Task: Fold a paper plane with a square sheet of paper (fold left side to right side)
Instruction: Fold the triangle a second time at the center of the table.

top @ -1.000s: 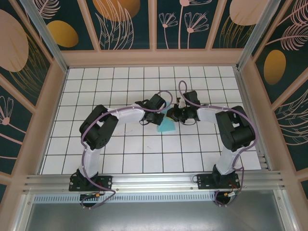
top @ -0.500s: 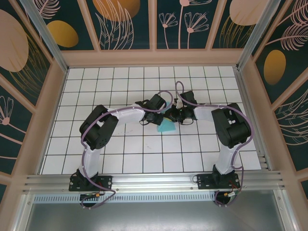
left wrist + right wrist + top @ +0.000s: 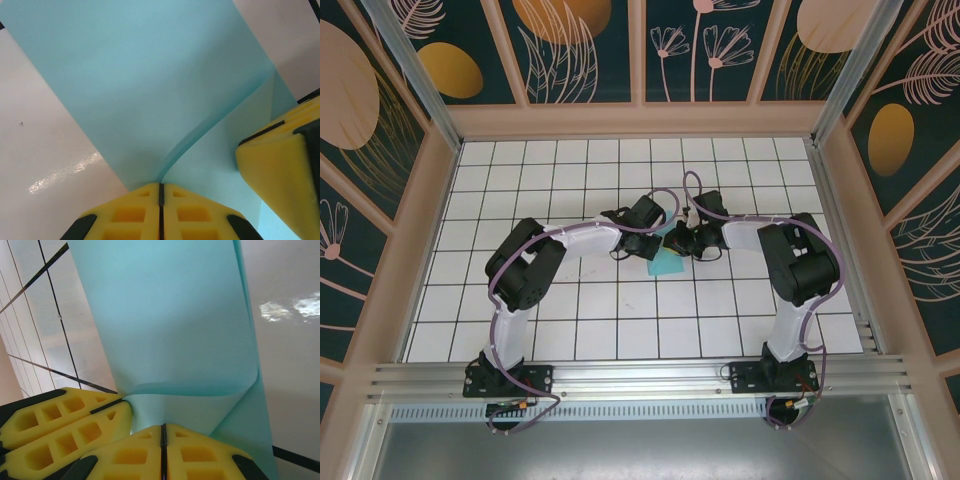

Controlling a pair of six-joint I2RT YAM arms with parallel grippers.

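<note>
Here, left end effector (image 3: 160, 186), right end effector (image 3: 162, 427) both pinch curled sheet (image 3: 667, 265), crowded together over table (image 3: 570, 300).

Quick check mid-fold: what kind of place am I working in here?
Probably a purpose-built robot test booth, not a home or workshop: a white grid-lined tabletop, wood-framed walls with dark teal botanical panels, and a silver aluminium mounting rail along the near edge.

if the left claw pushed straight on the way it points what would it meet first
The paper it is shut on curls right ahead of the left claw; the right claw sits just right of that line. Depth is unclear.
</note>
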